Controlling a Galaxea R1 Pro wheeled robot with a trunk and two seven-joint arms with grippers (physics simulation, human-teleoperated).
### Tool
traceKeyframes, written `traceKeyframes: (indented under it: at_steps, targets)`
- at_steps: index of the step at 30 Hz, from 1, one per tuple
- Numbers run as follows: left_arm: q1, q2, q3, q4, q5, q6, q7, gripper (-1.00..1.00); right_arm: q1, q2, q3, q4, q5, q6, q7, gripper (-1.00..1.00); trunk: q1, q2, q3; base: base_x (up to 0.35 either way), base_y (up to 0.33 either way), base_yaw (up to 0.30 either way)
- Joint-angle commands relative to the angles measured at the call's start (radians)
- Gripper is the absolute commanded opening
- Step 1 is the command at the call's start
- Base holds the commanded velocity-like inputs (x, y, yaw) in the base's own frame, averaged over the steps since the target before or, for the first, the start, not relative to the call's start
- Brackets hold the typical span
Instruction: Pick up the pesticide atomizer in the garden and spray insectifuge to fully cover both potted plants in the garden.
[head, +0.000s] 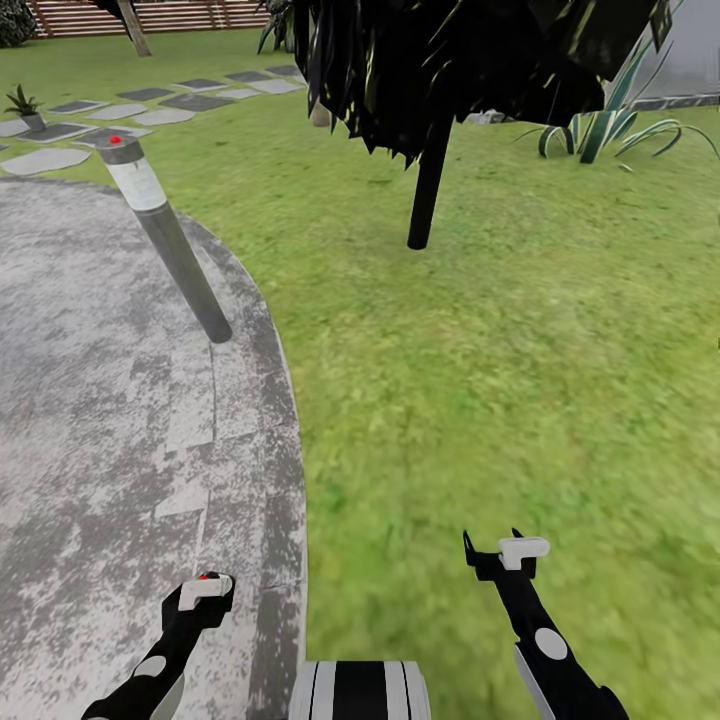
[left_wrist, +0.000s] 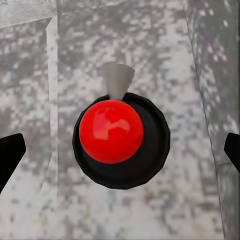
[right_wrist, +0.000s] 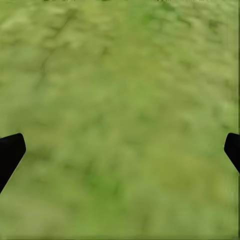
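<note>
- The robot faces along the border where the round stone patio (head: 100, 400) meets the lawn (head: 480, 380). It is holding the pesticide atomizer in its left gripper.
- Both arms are held low and forward, close to the body. This looks like a carrying posture.
- The left gripper (head: 205, 592) hangs over the patio with its jaws apart and the atomizer between them.
- In the left wrist view a round black object with a red dome (left_wrist: 112, 132) and a small grey cone sits between the two fingertips. It is the pesticide atomizer.
- The right gripper (head: 492, 547) hangs over bare grass, jaws likewise apart but empty.
- One potted plant (head: 22, 103) shows, far off at the left beside the stepping stones (head: 120, 110) and well apart from both arms. The pesticide atomizer is in the left gripper.
- One grey bollard lamp (head: 165, 235) with a red dot rises at the patio's edge, leaning in this view.
- One dark palm trunk (head: 430, 185) stands on the lawn, and one striped agave (head: 605, 125) lies beyond it to the right.
- A slatted fence (head: 190, 15) closes the far side.
- Count: two grippers, one plant of the two needed, one lamp, one agave.
</note>
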Motion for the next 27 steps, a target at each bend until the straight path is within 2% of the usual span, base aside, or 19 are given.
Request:
traceKeyframes:
  at_steps: [1,9,10,27]
  targets:
    - [-0.001,0.000,0.007,0.001,-0.009,-0.004,-0.001,1.00,0.000,0.000,-0.001,0.001,0.008,-0.002,-0.003,1.00,0.000,0.000,0.000,0.000,0.000,-0.028]
    - [-0.001,0.000,0.007,0.003,-0.009,-0.005,0.000,1.00,0.000,0.001,-0.001,0.001,0.008,-0.002,-0.003,1.00,0.000,0.000,0.001,0.000,0.000,-0.004]
    - [-0.001,0.000,0.007,0.003,-0.009,-0.005,0.000,-1.00,0.000,0.001,-0.001,0.001,0.008,-0.002,-0.003,1.00,0.000,0.000,0.001,0.000,0.000,0.000]
    - [-0.001,0.001,0.007,-0.004,-0.008,-0.005,0.000,-1.00,0.000,0.001,-0.001,0.001,0.008,-0.002,-0.003,1.00,0.000,0.000,0.001,0.000,0.000,0.000]
